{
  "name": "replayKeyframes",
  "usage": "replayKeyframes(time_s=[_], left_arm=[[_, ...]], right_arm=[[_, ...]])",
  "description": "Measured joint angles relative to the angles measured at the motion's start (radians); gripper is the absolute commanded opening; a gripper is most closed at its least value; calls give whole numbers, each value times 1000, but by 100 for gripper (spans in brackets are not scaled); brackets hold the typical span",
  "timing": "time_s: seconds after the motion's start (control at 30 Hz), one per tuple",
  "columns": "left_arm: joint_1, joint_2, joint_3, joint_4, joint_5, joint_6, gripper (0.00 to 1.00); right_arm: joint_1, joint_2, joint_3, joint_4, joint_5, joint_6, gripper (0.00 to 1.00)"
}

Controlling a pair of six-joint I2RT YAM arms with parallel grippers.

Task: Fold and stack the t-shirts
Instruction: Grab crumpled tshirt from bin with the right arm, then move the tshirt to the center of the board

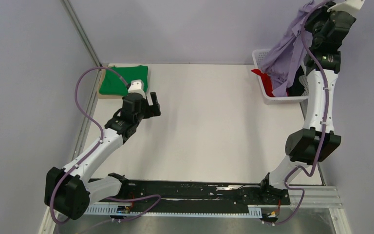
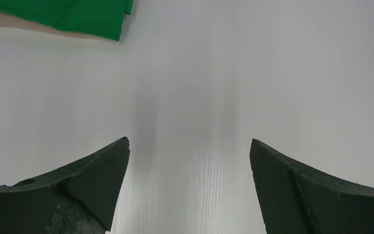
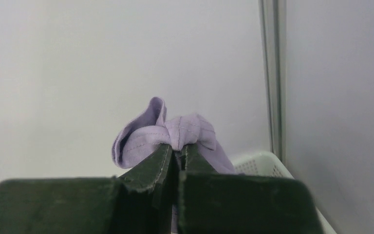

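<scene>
The white table [image 1: 209, 126] fills the overhead view, bare in its middle. The largest cloth is the lilac shirt [image 1: 282, 58], up at about one o'clock from the table's centre. It hangs in a long, bunched drape whose long axis runs from the raised right claw [image 1: 327, 6] down towards seven o'clock into the white basket [image 1: 280, 100], where its lower end appears to rest. So the shirt lies directly below and at seven o'clock of that claw, not spread out. A red shirt [image 1: 269, 85] shows inside the basket, partly under the lilac one. At about ten o'clock a folded green shirt [image 1: 121, 80] lies on a tan board [image 1: 100, 92]. The right arm is the one on the job. In its wrist view the right claw [image 3: 177, 148] is clenched on a pinch of lilac shirt [image 3: 146, 139], the cloth bulging just above the fingertips. The left claw [image 1: 147, 101] hovers over bare table with its jaws wide apart and nothing between them. The green shirt lies near it at eleven o'clock, and its wrist view shows only a corner of that shirt [image 2: 78, 19]. As I judge it, the coming move turns on carrying the lilac shirt towards eight o'clock onto the open table. The left claw is well apart from it.
</scene>
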Motion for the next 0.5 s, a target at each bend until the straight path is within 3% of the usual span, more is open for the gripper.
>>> replayKeyframes(time_s=[0.5], left_arm=[[1, 5, 0, 6, -8, -3, 100]], right_arm=[[-4, -16, 132, 362, -494, 244, 0]])
